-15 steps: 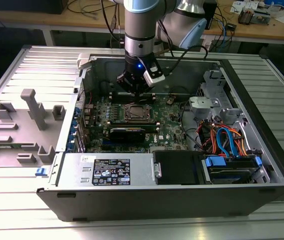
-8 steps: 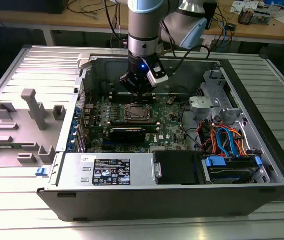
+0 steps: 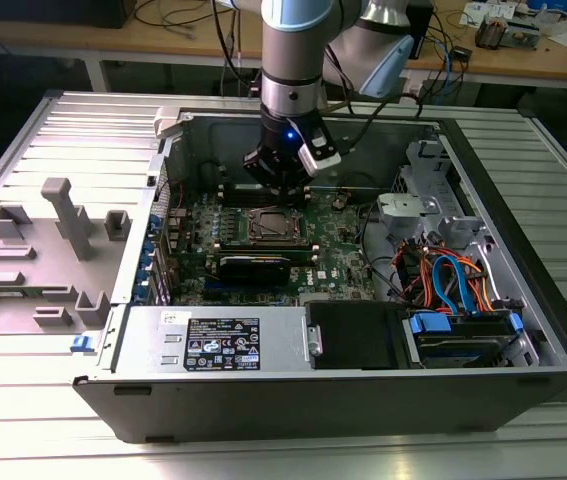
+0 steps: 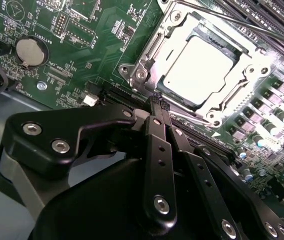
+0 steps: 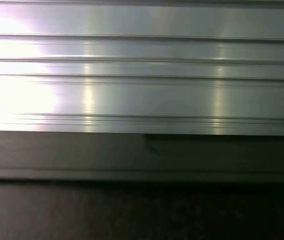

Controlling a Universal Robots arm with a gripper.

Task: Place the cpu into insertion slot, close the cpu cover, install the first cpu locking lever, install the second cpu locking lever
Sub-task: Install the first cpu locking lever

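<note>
Currently the gripper [image 3: 281,183] hangs inside the open computer case [image 3: 523,300], directly above the motherboard [image 3: 338,255] and just beyond the far edge of the insertion slot [image 3: 268,226] as the exterior view shows it. In the second wrist view the gripper [image 4: 157,100] has its two black fingers [image 4: 160,150] pressed together, tips meeting at a point, with nothing pinched between them. The tips sit just beside the nearest edge of the socket frame and point toward it; whether they touch the board or a lever wire cannot be told.

The cpu [image 4: 199,67] lies flat in the insertion slot [image 4: 147,62], its pale metal top showing through the large cut-out of the cpu cover [image 4: 242,80], which lies down flat over the chip. The seating and cover steps therefore appear done. A thin locking lever [image 4: 217,16] runs as a straight wire along the far side of the socket, its long axis parallel to that socket edge and roughly crosswise to the line of the fingers. Whether it is latched cannot be told.

The socket lies straight ahead of the fingertips, between the coin cell [image 4: 31,50] side of the board and the memory slots [image 4: 282,102].

The first wrist view shows the ribbed metal table [image 5: 142,75] and a dark edge below it.
</note>
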